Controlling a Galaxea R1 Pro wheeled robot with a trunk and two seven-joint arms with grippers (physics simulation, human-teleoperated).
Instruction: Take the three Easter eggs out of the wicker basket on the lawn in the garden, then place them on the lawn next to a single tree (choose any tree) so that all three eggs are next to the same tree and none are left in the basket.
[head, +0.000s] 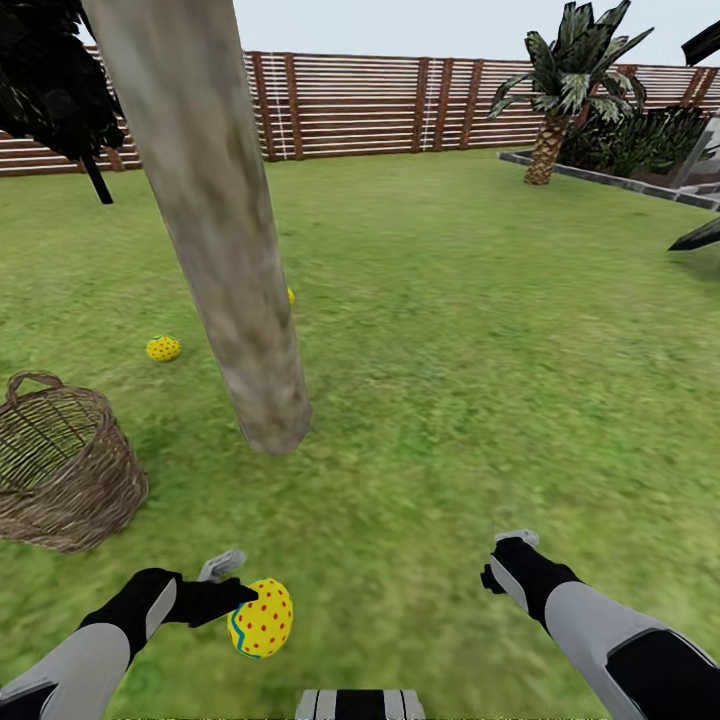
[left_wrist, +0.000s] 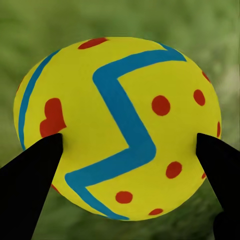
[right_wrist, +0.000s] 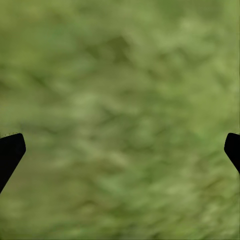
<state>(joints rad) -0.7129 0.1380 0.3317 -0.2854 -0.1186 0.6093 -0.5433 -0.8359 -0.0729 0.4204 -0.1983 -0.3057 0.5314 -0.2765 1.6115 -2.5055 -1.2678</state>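
Head view: my left gripper (head: 240, 600) is clamped on an Easter egg (head: 262, 617), held low over the lawn (head: 450, 380) just in front of me. The tree (head: 215, 230) stands ahead, its base close by. A second egg (head: 163, 348) lies on the grass to the left of the trunk, and a yellow sliver (head: 291, 296) at the trunk's far edge is likely the third. The wicker basket (head: 62, 470) sits on the grass at left, near the tree; what I can see of its inside looks empty. My right gripper (head: 508, 565) hovers over bare grass.

Left wrist: both fingertips (left_wrist: 35, 170) press the egg (left_wrist: 120, 125) at its widest girth. I judge it rigid, smooth and rounded, so prone to squirting out. A girth hold is the right place.

Right wrist: fingers (right_wrist: 10, 152) wide apart, nothing between, only grass (right_wrist: 120, 100).

Ground is flat and soft with plenty of room around the trunk. The egg may roll, so set it low.
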